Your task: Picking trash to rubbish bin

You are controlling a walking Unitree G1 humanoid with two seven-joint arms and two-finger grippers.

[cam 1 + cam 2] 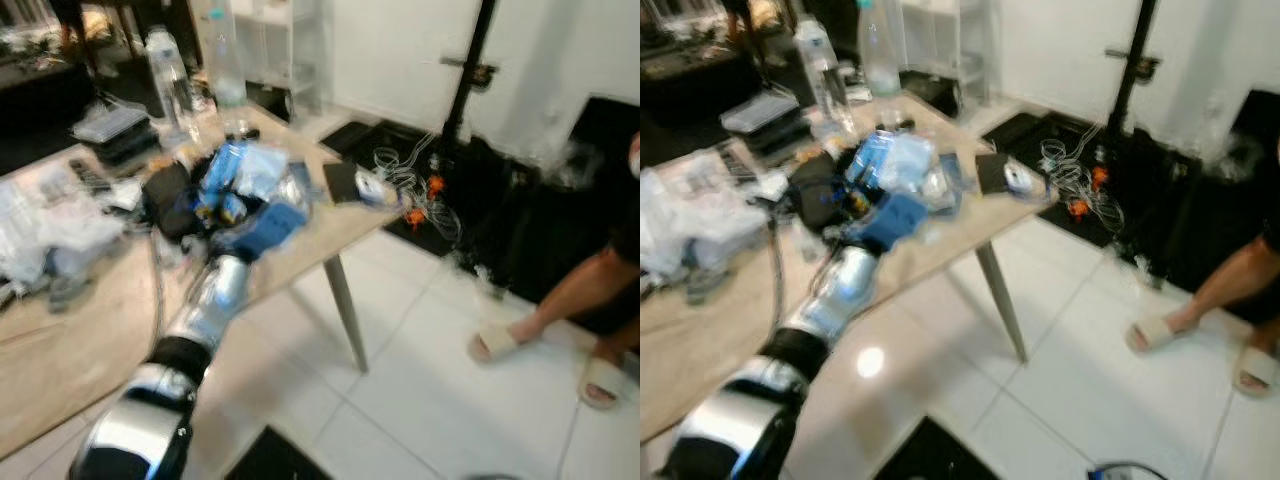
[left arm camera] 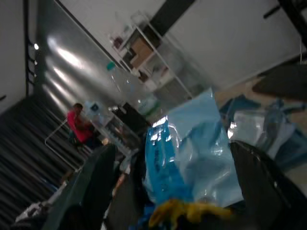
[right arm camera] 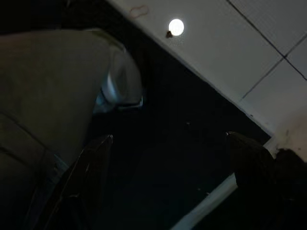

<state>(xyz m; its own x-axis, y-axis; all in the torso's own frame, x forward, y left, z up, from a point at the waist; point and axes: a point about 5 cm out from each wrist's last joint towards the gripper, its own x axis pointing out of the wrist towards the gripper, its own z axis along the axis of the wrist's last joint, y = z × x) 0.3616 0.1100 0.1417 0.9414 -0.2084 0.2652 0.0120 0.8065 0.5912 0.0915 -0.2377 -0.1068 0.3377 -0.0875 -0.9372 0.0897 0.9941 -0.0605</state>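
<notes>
Left gripper (image 1: 235, 205): extended over the wooden table (image 1: 60, 350), its fingers spread to either side of a light-blue plastic wrapper (image 2: 192, 148), which lies directly ahead between them among a heap of blue packaging (image 1: 902, 170) near the table's far corner; whether the fingers actually pinch the wrapper cannot be told, as the head views are blurred. Right gripper (image 3: 168, 182): hangs idle and low over dark floor, fingers parted, well apart from the heap, so the left arm is judged the nearer one. Rubbish bin: none identifiable; a person's sandalled feet (image 1: 545, 350) stand on the white tiles to the right.
</notes>
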